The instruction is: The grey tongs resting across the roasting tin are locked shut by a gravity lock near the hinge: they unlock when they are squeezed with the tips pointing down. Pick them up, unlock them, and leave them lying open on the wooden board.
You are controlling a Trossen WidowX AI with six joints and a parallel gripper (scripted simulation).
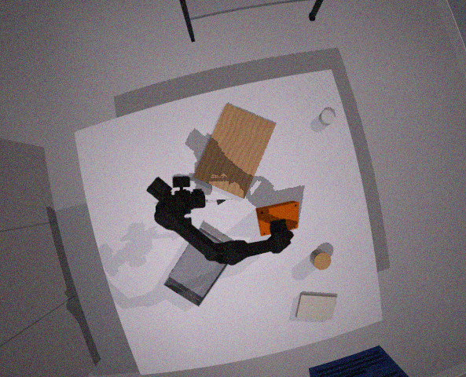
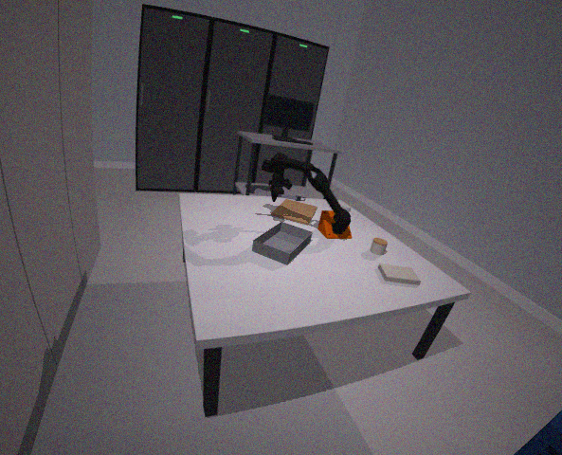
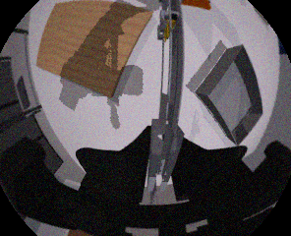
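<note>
My gripper is shut on the grey tongs and holds them in the air, near the lower left corner of the wooden board in the top view. In the wrist view the tongs run up between the board and the roasting tin, their arms close together, with a small yellow part near the top. Their tilt and the state of the lock cannot be told. The grey roasting tin has nothing lying across it.
The orange arm base stands right of the tin. A wooden-lidded jar and a cream block lie further right. A pale cup stands at the back right. The arm passes over the tin.
</note>
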